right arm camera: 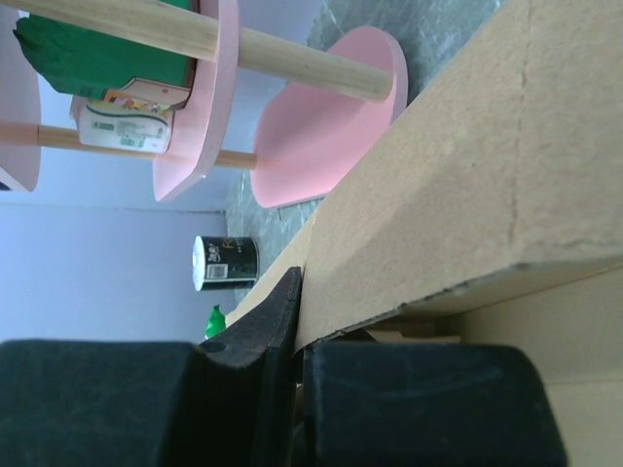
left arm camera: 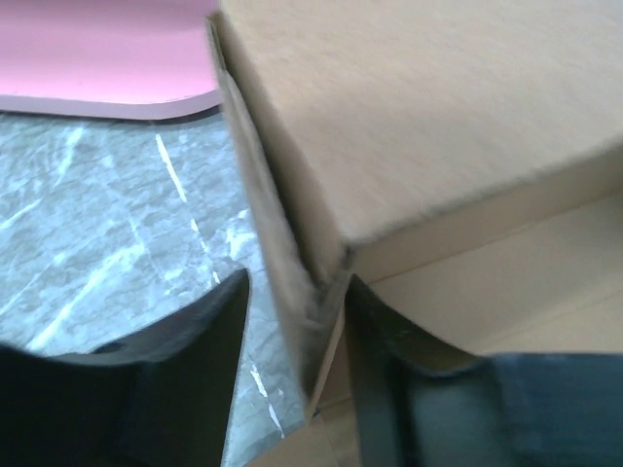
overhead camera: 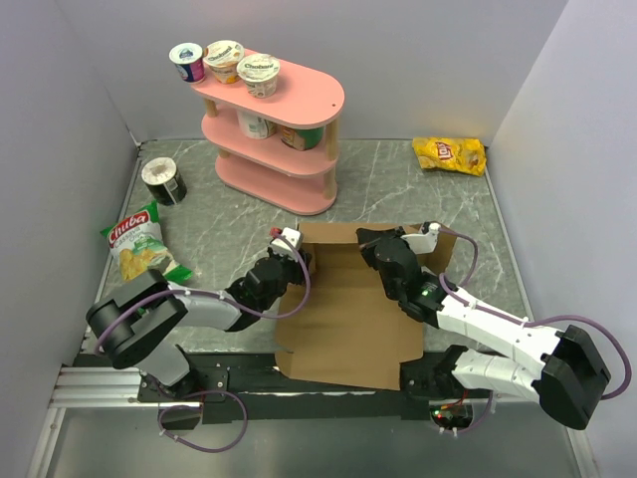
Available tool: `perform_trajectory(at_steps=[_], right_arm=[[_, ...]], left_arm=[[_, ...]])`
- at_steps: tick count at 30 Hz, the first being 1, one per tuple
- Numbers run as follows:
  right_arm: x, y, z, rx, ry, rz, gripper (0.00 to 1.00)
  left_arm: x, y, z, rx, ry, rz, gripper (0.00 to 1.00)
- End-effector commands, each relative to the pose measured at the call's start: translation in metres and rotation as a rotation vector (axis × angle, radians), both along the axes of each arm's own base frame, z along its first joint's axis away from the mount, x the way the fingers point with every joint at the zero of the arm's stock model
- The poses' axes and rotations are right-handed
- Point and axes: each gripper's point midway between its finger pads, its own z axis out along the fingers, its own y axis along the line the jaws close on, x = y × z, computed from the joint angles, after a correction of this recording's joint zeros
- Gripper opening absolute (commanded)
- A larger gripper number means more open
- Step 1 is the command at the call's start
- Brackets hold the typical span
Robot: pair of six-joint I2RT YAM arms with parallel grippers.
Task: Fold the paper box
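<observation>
Paper box (overhead camera: 348,319), L hand (left arm camera: 297,292) half-open astride, R hand (right arm camera: 302,336) pinching

Paper box (overhead camera: 348,319): matt brown cardboard, faintly fibrous, with rough cut edges. Table (overhead camera: 398,184) beneath it: smooth grey-green stone-look surface, white veining, slight sheen. Shelf (overhead camera: 304,100) behind the box: smooth pink finish, bare wooden dowels (right arm camera: 302,60).

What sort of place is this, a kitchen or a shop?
Probably a robot test cell: plain white walls box in a marble-patterned table, two bolted-down arms handle a paper box, and yogurt cups on a pink shelf plus loose chip bags look like props.
</observation>
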Motion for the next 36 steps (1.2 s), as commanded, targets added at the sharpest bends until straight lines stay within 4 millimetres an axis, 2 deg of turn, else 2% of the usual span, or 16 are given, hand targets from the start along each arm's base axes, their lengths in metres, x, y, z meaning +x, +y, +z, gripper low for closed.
perform_trajectory(at_steps=[1, 3, 9, 13, 18, 30, 33, 36], right_arm=[[-0.005, -0.010, -0.021, -0.153, 0.061, 0.008, 0.04], [-0.006, -0.011, -0.021, -0.154, 0.063, 0.006, 0.04], [-0.007, -0.016, -0.019, -0.152, 0.061, -0.011, 0.04], [-0.008, -0.017, -0.019, -0.157, 0.065, -0.011, 0.04], [-0.009, -0.020, -0.021, -0.167, 0.077, -0.023, 0.04], [-0.012, -0.032, -0.019, -0.195, 0.082, -0.056, 0.04], [-0.012, -0.034, -0.019, -0.204, 0.088, -0.066, 0.04], [-0.013, -0.035, -0.020, -0.203, 0.089, -0.069, 0.04]], left_arm=[[0.020, 0.014, 0.005, -0.012, -0.002, 0.155, 0.43], [0.025, 0.016, 0.005, 0.002, 0.002, 0.212, 0.37], [0.029, 0.038, -0.007, 0.070, 0.030, 0.396, 0.33], [0.032, 0.047, -0.013, 0.121, 0.038, 0.467, 0.27], [0.032, 0.054, -0.021, 0.180, 0.048, 0.498, 0.25], [0.024, 0.072, -0.025, 0.298, 0.052, 0.507, 0.19], [0.022, 0.076, -0.025, 0.316, 0.057, 0.515, 0.10], [0.022, 0.078, -0.023, 0.323, 0.063, 0.524, 0.11]])
